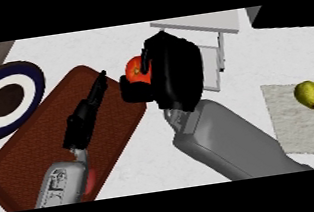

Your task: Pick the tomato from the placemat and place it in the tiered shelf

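The red tomato (pixel 137 69) shows only partly, held above the counter just past the placemat's far right edge. My right hand (pixel 173 70) is shut on it, fingers and thumb curled round it and hiding most of it. The brown placemat (pixel 36 155) lies at the left, running diagonally. The white tiered shelf (pixel 205 25) stands at the top centre, just beyond and to the right of the held tomato. Over the placemat my left hand (pixel 83 118) is stretched out with straight fingers, holding nothing.
A dark blue and white plate (pixel 3 102) lies at the far left. A yellow-green lemon-like fruit (pixel 310 95) rests on a light grey mat (pixel 305 127) at the right. A black object (pixel 296 12) fills the top right corner.
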Robot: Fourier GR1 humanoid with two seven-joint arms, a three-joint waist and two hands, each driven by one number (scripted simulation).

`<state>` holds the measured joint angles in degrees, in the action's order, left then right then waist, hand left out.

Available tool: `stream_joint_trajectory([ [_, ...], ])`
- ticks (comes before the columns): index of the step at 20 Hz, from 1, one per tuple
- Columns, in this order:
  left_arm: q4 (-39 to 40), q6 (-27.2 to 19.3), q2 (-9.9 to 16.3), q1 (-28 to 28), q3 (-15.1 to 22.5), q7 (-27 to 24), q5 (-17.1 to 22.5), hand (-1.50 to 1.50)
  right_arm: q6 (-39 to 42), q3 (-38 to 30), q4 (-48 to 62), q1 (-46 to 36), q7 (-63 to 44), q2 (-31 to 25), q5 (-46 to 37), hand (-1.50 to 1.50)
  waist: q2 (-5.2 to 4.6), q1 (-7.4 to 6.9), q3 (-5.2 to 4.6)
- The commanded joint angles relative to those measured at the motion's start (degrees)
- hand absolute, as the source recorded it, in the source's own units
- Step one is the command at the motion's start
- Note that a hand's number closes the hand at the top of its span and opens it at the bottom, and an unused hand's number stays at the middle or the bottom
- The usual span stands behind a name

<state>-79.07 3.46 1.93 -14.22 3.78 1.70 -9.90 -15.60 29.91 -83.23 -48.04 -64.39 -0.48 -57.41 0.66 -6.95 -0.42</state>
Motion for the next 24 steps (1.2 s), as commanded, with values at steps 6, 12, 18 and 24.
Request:
stream_joint_trajectory([
  [6, 1.78, -0.93, -0.45, 1.83, -0.3, -1.57, -0.31, 0.0, -0.3, 1.05, 6.5, -16.62, -20.71, 0.44, -9.85, 1.5, -0.04, 1.81, -0.01],
  [12, 0.28, -1.35, 0.29, -0.19, -1.04, -0.66, -0.49, 0.0, 4.66, -4.09, 12.31, -26.72, -20.81, 0.44, -12.27, 1.5, -0.09, 2.37, 0.07],
  [18, -0.89, -1.23, 0.39, 1.0, -1.16, -0.05, -0.14, 0.0, 5.51, -8.66, 18.71, -32.87, -20.82, 0.44, -13.85, 1.5, -0.23, 2.78, 0.16],
  [24, 0.18, -1.4, 0.15, 0.92, -1.5, -0.63, 0.02, 0.0, 5.92, -12.72, 24.33, -39.16, -20.82, 0.44, -17.0, 1.5, -0.47, 3.64, 0.17],
])
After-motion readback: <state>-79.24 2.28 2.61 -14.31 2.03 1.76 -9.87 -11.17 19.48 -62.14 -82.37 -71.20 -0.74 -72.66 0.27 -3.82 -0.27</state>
